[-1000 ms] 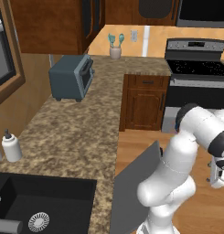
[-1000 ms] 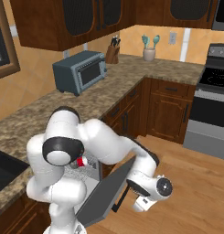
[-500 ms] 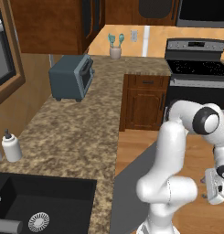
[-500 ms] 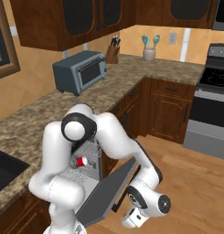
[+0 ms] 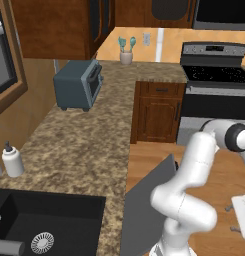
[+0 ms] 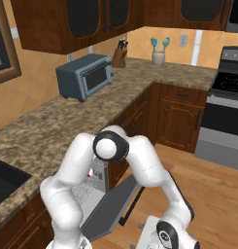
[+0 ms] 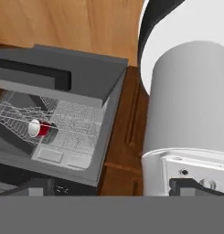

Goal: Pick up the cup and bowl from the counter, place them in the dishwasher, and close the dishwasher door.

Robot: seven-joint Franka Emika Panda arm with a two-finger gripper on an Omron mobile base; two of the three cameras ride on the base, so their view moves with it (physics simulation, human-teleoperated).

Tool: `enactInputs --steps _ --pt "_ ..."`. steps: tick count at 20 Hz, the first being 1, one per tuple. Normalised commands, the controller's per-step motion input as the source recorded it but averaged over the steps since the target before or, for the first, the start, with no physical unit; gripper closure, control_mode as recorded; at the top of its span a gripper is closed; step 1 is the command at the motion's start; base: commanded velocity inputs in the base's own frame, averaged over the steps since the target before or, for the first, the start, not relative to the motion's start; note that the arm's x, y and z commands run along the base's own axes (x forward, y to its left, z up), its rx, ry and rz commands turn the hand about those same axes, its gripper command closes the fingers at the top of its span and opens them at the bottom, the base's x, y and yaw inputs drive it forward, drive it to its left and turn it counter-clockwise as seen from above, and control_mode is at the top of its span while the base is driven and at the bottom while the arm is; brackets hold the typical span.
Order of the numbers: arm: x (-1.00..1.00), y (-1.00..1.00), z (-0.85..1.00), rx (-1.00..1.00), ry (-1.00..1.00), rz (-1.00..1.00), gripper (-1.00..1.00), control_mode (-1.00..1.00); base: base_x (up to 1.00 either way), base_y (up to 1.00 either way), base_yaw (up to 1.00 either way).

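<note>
The dishwasher door (image 5: 144, 210) hangs partly open beside the counter (image 5: 84, 145). Behind it, the grey wire rack (image 7: 17, 114) holds the red cup (image 7: 39, 128), which lies on its side; the cup (image 6: 91, 173) also peeks out past the arm in the right base view. The bowl is out of view. My gripper (image 5: 231, 218) hovers low over the wooden floor, to the right of the door, with its dark fingers apart and nothing between them. It is also at the bottom of the right base view (image 6: 142, 227), just past the door's free edge (image 6: 115, 204).
A grey-blue toaster (image 5: 76, 85) and a white soap bottle (image 5: 13, 160) stand on the counter, with a black sink (image 5: 44, 225) in front. The stove (image 5: 214, 95) lies ahead on the right. Open wooden floor (image 6: 208, 194) stretches between door and stove.
The arm has folded further and the hand has sunk lower toward the floor beside the door. The door and cup have not moved, and the fingers stay apart.
</note>
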Motion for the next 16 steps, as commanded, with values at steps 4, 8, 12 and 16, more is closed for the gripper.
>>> enactInputs --steps 4,8,12,16 --pt "0.0 0.01 0.0 0.39 -0.05 0.25 -1.0 -1.0 0.0 0.0 0.0" --pt "0.0 0.23 0.0 0.35 -0.07 0.19 -1.0 -1.0 0.0 0.0 0.0" --pt "0.06 0.26 0.0 0.33 -0.1 0.12 -1.0 -1.0 0.0 0.0 0.0" --pt "0.22 0.04 -0.03 0.32 -0.01 0.1 -1.0 -1.0 0.0 0.0 0.0"
